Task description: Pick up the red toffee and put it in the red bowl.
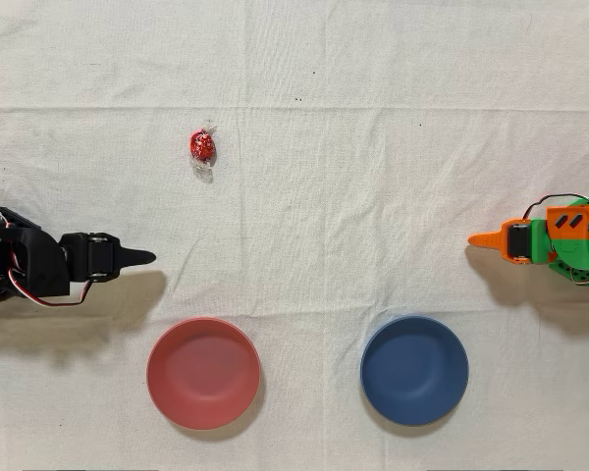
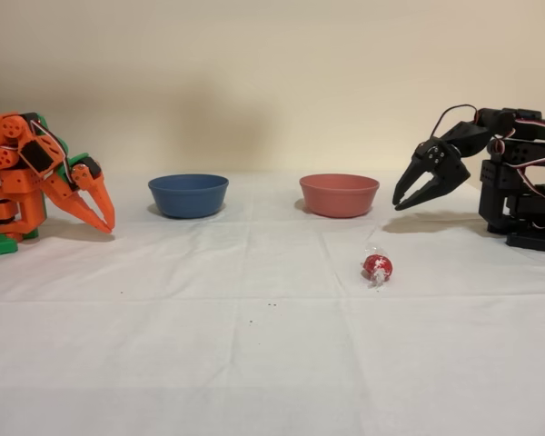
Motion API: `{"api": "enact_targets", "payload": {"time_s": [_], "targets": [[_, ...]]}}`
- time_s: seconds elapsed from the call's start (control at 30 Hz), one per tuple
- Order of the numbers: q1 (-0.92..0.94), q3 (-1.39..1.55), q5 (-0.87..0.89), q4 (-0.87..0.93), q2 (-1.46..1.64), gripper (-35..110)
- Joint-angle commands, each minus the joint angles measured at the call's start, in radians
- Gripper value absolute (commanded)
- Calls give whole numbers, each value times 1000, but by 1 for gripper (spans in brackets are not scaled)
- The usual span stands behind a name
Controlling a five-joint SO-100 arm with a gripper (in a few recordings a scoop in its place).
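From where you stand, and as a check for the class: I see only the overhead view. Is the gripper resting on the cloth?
Observer: No. In the fixed view the gripper hangs above the cloth, with its shadow below it.
Operator: Which way do its fingers point?
Observer: They slant downward, to the left in the fixed view.
Operator: What are the red bowl's walls like?
Observer: The red bowl has low walls that flare outward from a narrower base.
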Motion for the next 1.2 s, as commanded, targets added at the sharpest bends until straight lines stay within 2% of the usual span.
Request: {"api": "enact_targets", "payload": {"time_s": [0.0, 0.27, 0.43, 0.53, 0.7, 0.8, 1.03, 1.17], "targets": [[6, -213, -49, 49, -86, 1], [-5, -560, -26, 106, -336, 1], [-20, -753, 224, 244, -517, 1], [-95, -868, 264, 319, -640, 1], [-210, -962, 379, 265, -735, 1], [-290, -1008, 387, 244, -796, 1], [-419, -1200, 417, 327, -1019, 1], [-471, -1246, 281, 318, -1115, 2]]}}
